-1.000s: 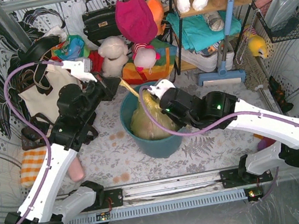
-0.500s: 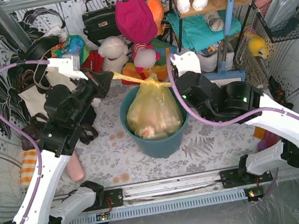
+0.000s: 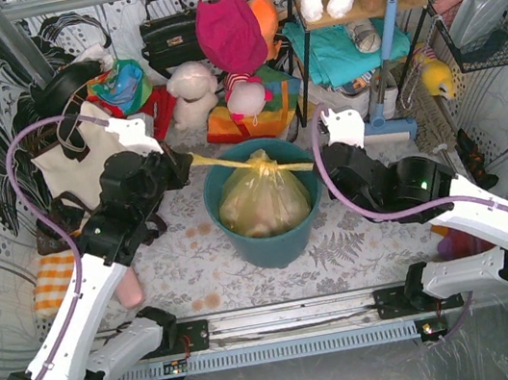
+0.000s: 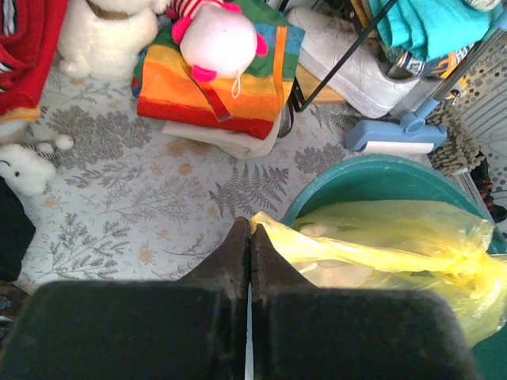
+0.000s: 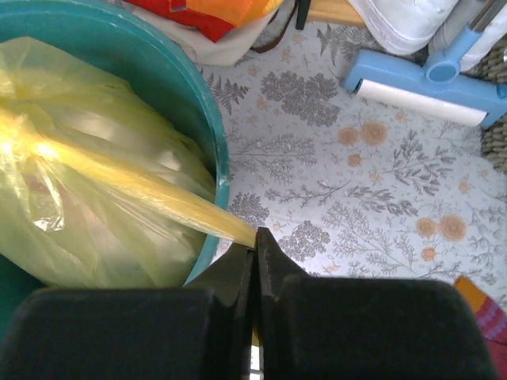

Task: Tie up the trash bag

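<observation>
The yellow-green trash bag sits in the round teal bin, its top drawn into a knot with two stretched tails. My left gripper is shut on the left tail, left of the bin; in the left wrist view the plastic runs right from the fingertips. My right gripper is shut on the right tail at the bin's right rim; in the right wrist view the taut tail leads left to the bag.
A cream tote bag with black straps stands at the left. Plush toys and a folded striped cloth lie behind the bin. A blue mop head and a shelf rack stand at the back right.
Both grippers have moved apart, left one leftward and lower, right one rightward and higher, pulling the two tails out to the sides. The bag has settled lower in the bin.
</observation>
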Robot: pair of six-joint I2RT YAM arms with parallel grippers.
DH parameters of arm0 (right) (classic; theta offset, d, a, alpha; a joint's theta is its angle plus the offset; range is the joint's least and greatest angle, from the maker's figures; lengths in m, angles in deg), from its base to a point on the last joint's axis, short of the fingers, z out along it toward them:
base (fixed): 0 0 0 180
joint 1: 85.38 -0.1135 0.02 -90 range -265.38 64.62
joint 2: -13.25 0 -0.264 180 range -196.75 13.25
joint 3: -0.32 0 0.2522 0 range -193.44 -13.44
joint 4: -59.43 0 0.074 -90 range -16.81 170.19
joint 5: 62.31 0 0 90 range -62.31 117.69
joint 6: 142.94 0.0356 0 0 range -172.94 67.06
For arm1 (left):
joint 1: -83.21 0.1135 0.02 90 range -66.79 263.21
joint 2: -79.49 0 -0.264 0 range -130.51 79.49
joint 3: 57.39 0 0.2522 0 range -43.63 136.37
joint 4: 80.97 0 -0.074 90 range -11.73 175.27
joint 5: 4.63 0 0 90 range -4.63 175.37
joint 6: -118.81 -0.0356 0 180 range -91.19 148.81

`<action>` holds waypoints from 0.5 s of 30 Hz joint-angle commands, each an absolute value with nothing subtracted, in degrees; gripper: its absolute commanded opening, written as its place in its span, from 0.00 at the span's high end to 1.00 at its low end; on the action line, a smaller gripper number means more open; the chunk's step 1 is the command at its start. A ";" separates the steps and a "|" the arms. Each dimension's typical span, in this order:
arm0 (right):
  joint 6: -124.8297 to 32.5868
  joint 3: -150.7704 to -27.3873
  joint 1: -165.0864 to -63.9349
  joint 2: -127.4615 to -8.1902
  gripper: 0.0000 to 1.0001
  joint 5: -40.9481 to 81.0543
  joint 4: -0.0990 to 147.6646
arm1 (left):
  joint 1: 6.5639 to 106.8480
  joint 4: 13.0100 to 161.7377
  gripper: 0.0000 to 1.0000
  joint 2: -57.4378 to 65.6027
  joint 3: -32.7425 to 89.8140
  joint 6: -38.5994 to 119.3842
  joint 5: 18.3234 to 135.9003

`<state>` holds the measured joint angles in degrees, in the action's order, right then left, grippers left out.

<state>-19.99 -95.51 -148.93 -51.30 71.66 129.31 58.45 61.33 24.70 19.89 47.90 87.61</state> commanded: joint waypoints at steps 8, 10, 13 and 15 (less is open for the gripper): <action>-30.24 -107.76 -148.38 -54.56 1.00 76.63 125.66 | 58.96 61.04 1.00 24.87 32.93 44.28 90.73; -28.25 -106.20 -148.38 -54.01 1.00 76.65 126.75 | 58.95 60.85 1.00 25.53 30.65 44.81 91.28; -23.37 -99.66 -148.36 -51.09 1.00 76.62 128.06 | 58.95 60.07 1.00 26.73 25.93 45.30 93.29; -19.74 -95.56 -148.23 -48.86 1.00 76.15 129.33 | 58.95 59.44 1.00 27.15 22.82 45.65 94.70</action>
